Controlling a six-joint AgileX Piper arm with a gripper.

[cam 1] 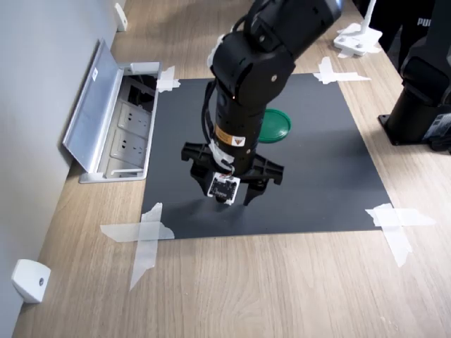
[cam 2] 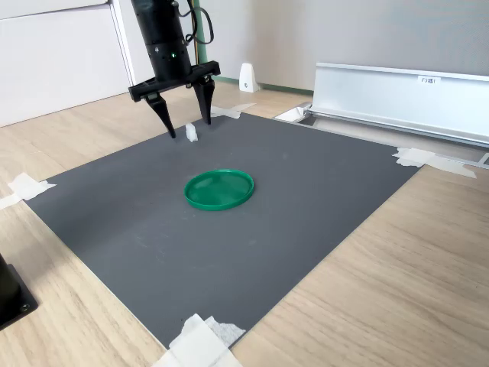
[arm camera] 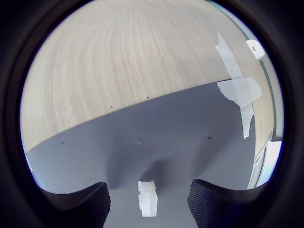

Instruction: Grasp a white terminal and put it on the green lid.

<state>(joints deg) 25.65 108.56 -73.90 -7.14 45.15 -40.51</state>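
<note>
Gripper: the gripper (cam 2: 188, 122) sits in the upper left of the second exterior view, fingers spread wide and pointing down, holding nothing.
White terminal: the white terminal (cam 2: 191, 133) stands on the dark mat (cam 2: 306, 199) between the two fingertips, touching neither; in the wrist view it (arm camera: 147, 198) appears low in the middle.
Green lid: the green lid (cam 2: 219, 189) lies flat near the mat's middle, apart from the terminal; in the first exterior view the arm hides part of it (cam 1: 276, 125).

Even, bright indoor light, both exterior views sharp. Wrist view fisheye, black vignette ringing edges. Soft shadow under pincer (arm camera: 149, 202) on dark mat (arm camera: 190, 142); no glare.
</note>
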